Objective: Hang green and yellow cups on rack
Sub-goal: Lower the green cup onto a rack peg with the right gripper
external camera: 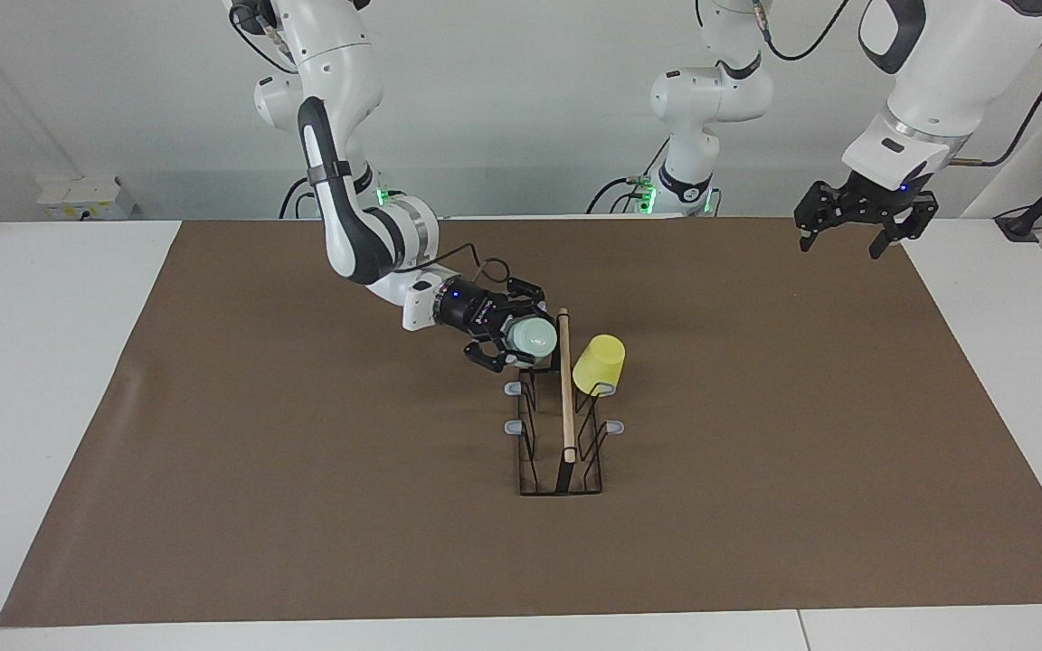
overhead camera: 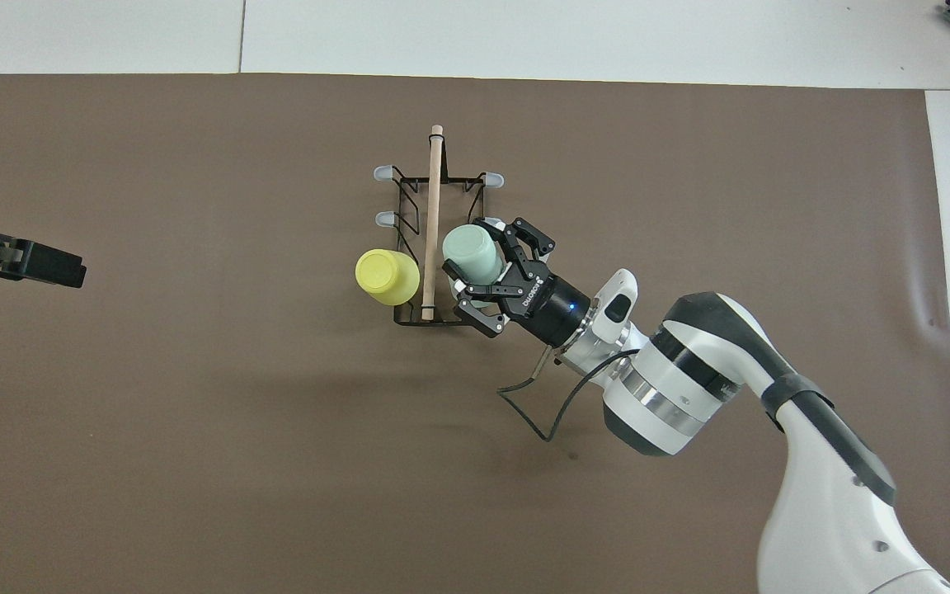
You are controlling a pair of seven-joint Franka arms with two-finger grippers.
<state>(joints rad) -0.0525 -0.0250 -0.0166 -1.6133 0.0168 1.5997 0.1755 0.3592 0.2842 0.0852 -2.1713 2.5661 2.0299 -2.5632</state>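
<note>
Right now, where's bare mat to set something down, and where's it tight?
Bare brown mat runs from the rack to both table ends and the edge farthest from the robots. Crowded at the rack's robot end: right gripper holds the green cup there, beside the hung yellow cup. Left gripper waits, open.

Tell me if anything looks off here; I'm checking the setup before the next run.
Nothing stands out. The rack stands upright on the brown mat, the yellow cup hangs mouth-down on a prong, and the right gripper holds the green cup at the rack. The left gripper waits, open.
</note>
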